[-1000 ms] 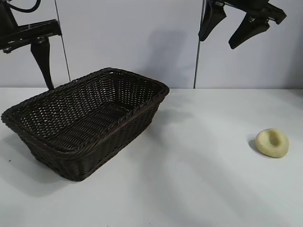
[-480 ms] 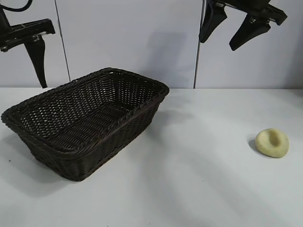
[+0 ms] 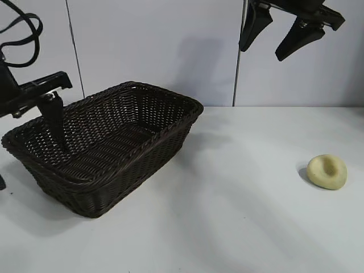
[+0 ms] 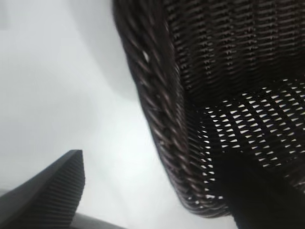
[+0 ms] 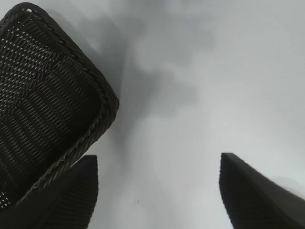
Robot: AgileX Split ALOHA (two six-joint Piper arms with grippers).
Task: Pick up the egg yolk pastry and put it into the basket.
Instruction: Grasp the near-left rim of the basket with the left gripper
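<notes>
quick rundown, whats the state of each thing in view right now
egg yolk pastry: lying on the table at the right, dimple up, untouched
basket: upright on the table at the left, nothing seen inside but a finger of the left gripper
left gripper: open, its fingers astride the basket's left rim, one inside and one outside
right gripper: open, high above the table, holding nothing

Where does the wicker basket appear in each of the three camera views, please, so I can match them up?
Exterior view: the basket sits left of centre on the white table.
Left wrist view: its braided rim and woven wall fill the right part of the picture.
Right wrist view: one corner fills the left side.
Shared landmark: the braided rim against the white table.
</notes>
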